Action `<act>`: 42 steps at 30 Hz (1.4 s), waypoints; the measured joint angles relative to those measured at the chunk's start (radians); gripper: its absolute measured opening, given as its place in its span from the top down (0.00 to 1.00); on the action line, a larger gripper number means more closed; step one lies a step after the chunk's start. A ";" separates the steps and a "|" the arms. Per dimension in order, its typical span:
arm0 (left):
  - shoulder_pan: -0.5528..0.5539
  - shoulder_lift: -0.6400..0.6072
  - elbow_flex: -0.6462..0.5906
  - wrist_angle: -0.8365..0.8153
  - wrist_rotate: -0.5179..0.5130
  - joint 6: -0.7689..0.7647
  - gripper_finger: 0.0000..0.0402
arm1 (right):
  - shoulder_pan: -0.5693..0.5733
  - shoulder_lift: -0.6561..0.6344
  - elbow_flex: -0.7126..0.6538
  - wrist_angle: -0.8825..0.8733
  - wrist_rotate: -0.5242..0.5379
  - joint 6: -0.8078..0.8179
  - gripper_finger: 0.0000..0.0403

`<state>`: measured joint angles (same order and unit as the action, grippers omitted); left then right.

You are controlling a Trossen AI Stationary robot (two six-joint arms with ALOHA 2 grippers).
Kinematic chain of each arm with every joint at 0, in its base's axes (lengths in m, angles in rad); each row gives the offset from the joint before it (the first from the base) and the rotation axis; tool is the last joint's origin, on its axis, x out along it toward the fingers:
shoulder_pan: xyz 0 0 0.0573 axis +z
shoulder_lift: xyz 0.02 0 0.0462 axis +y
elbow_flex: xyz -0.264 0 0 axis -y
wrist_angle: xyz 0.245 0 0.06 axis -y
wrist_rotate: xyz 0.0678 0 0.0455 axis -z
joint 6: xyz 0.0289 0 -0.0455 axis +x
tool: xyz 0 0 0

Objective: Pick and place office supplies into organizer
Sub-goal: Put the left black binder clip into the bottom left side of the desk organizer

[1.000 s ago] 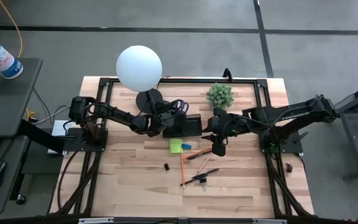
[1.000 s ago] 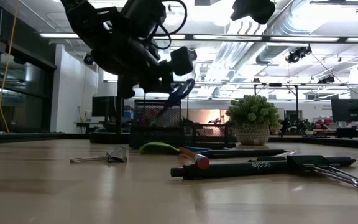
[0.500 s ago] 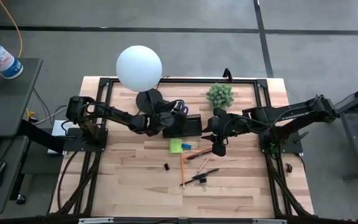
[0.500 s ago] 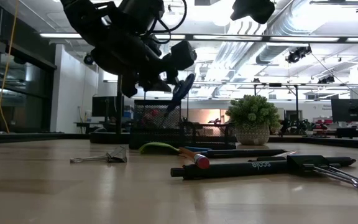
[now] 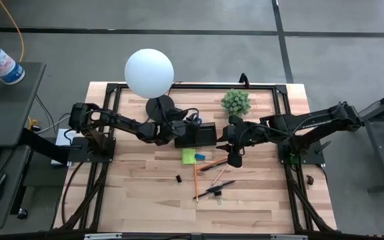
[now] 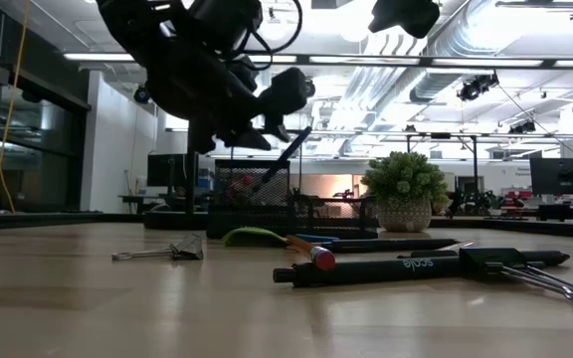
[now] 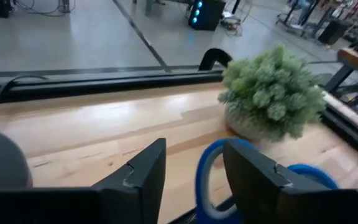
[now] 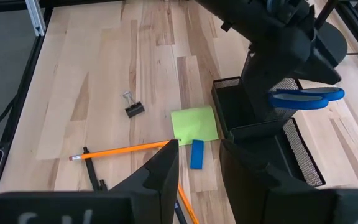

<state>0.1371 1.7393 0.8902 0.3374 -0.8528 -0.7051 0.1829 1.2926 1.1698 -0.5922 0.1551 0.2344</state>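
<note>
Scissors [image 5: 193, 118] hang loose at the opening left pincer [image 5: 181, 127] just beside the organizer [image 5: 199, 135] from above, while from surface level their blades slant down toward its mesh; the right pincer [image 5: 235, 159] hovers, spread.

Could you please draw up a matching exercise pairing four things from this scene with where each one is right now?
Things:
1. scissors
2. sticky-note pad
3. binder clip
4. potted plant

Places:
A. alone on bare wood, apart from the other supplies
B. at the table's far edge, behind the right arm
C. flat on the table right beside the organizer
D. loose at the opening left gripper, above the organizer

Pairs: 1-D, 2-C, 3-A, 4-B
</note>
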 joint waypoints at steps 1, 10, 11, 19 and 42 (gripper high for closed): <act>0.000 -0.004 0.000 -0.006 0.001 0.010 0.61 | 0.000 0.000 0.000 0.000 0.000 0.000 0.73; 0.000 -0.103 -0.002 -0.163 0.081 0.043 0.50 | 0.000 0.000 0.000 0.005 0.000 0.000 0.73; 0.000 -0.117 -0.002 -0.171 0.089 0.045 0.49 | 0.000 0.000 0.000 0.006 -0.002 -0.003 0.73; -0.015 -0.232 -0.001 -0.270 0.174 0.080 0.46 | 0.000 0.000 0.000 0.006 -0.052 -0.054 0.73; -0.315 -0.392 -0.001 -0.123 0.354 -0.037 0.46 | -0.013 0.000 0.000 0.002 -0.049 -0.194 0.73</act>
<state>-0.1780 1.3475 0.8890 0.2143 -0.4985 -0.7419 0.1696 1.2926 1.1698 -0.5904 0.1058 0.0400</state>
